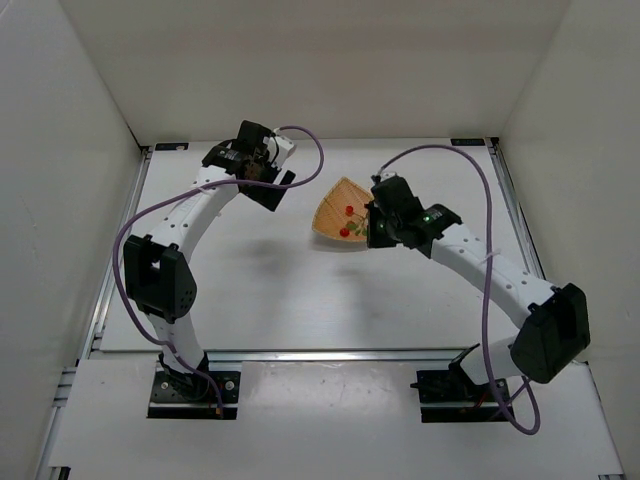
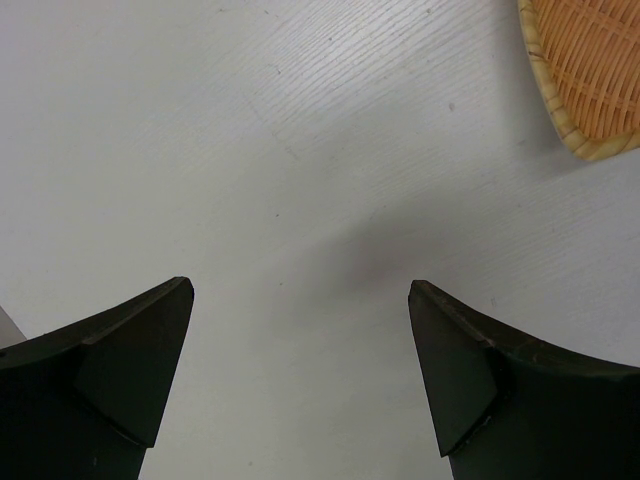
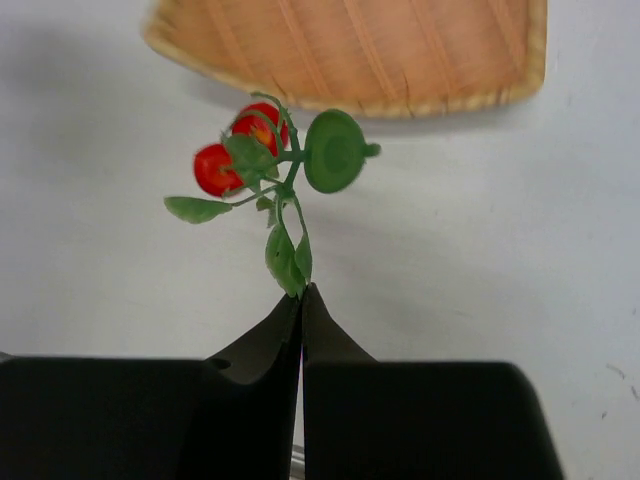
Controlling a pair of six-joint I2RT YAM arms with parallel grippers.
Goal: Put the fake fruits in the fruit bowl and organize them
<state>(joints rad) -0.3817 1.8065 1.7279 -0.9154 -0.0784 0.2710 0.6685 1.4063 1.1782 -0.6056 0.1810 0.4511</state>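
Observation:
The tan woven fruit bowl (image 1: pixel 335 205) lies at the table's middle. Nothing rests inside it. My right gripper (image 3: pixel 301 292) is shut on a green leaf of the berry cluster (image 3: pixel 240 150), which has red berries, green leaves and a round green cap. It holds the cluster just off the bowl's near rim (image 3: pixel 350 60). In the top view the right gripper (image 1: pixel 364 232) and the cluster (image 1: pixel 344 232) are at the bowl's near right edge. My left gripper (image 1: pixel 275 188) is open and empty over bare table, left of the bowl (image 2: pixel 590 70).
White walls enclose the table on the left, back and right. Metal rails run along the table edges. Purple cables loop above both arms.

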